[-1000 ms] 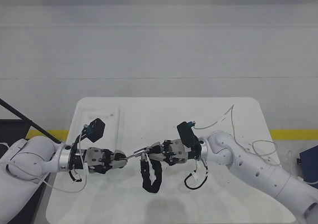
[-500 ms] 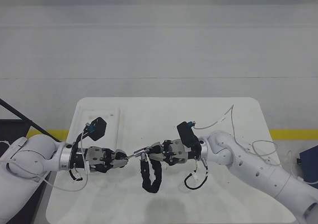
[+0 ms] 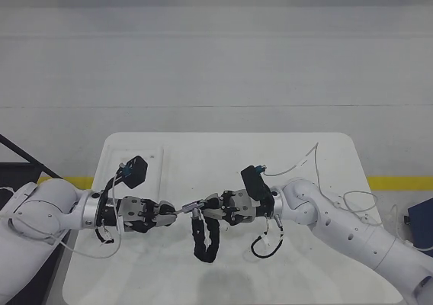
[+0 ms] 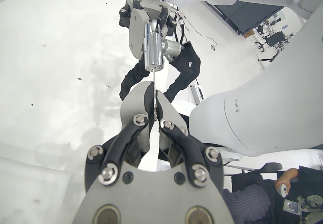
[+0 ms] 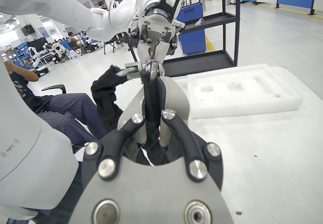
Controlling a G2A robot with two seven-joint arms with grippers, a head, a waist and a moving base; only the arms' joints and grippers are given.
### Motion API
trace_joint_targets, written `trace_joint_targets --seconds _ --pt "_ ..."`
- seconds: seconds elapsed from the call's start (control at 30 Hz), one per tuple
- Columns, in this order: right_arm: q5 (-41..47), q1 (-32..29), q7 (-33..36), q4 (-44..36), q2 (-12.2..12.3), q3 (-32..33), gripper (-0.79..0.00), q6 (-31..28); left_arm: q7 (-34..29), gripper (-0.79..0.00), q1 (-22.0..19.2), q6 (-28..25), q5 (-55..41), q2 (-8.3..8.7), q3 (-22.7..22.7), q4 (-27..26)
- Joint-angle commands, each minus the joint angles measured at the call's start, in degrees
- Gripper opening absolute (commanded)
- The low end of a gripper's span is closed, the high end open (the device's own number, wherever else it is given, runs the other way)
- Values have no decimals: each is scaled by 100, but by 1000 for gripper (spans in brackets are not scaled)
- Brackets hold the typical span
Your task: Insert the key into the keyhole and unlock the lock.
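Desk (image 3: 315,175): white, carrying the work; both arms are meeting over its near middle.
Foam tray (image 5: 242,108): lying flat on the left part of the desk, its white cut-out pockets facing up, well apart from both hands.
Left hand (image 4: 152,95): hovering above the desk, left of centre, and pointing towards the right hand. Its two fingers are pressing together and pinching the key.
Key (image 4: 154,102): sitting edge-on between the left hand's fingers, with its thin blade sticking out past the fingertips. The blade is running straight to the end face of the lock and is meeting it at the keyhole. How far it is going in cannot be told.
Keyhole (image 4: 154,68): sitting in the round end face of the lock and facing the left hand, in line with the blade.
Lock (image 4: 153,50): a shiny silver cylinder, hanging in the air between the two hands, clear of the desk. Its keyhole end is pointing left and its shackle end is pointing right.
Shackle (image 5: 153,71): a metal ring showing at the right hand's fingertips.
Black cable (image 3: 205,242): a fabric-covered loop, drooping from the lock end down towards the desk, just below the two hands. Part of it is running back between the right hand's fingers.
Right hand (image 5: 152,78): hovering just right of centre and facing the left hand. Its fingers are pressing together, gripping the lock at the shackle end along with the black cable.
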Motion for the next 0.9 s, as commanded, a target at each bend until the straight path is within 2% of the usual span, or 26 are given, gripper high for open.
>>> trace_joint_targets --seconds 0.0,0.2,0.53,0.87 --pt "0 0 0 0 0 0 -785 0 137 -785 12 22 204 -12 -16 -50" --pt "0 0 0 0 0 0 -785 0 830 -785 213 -35 915 -64 -84 -238" --pt "0 0 0 0 0 0 -785 0 2402 -785 854 -280 2337 -166 -412 -422" --pt "0 0 0 0 0 0 -785 0 4453 -785 1591 -191 4477 -329 -816 -769"
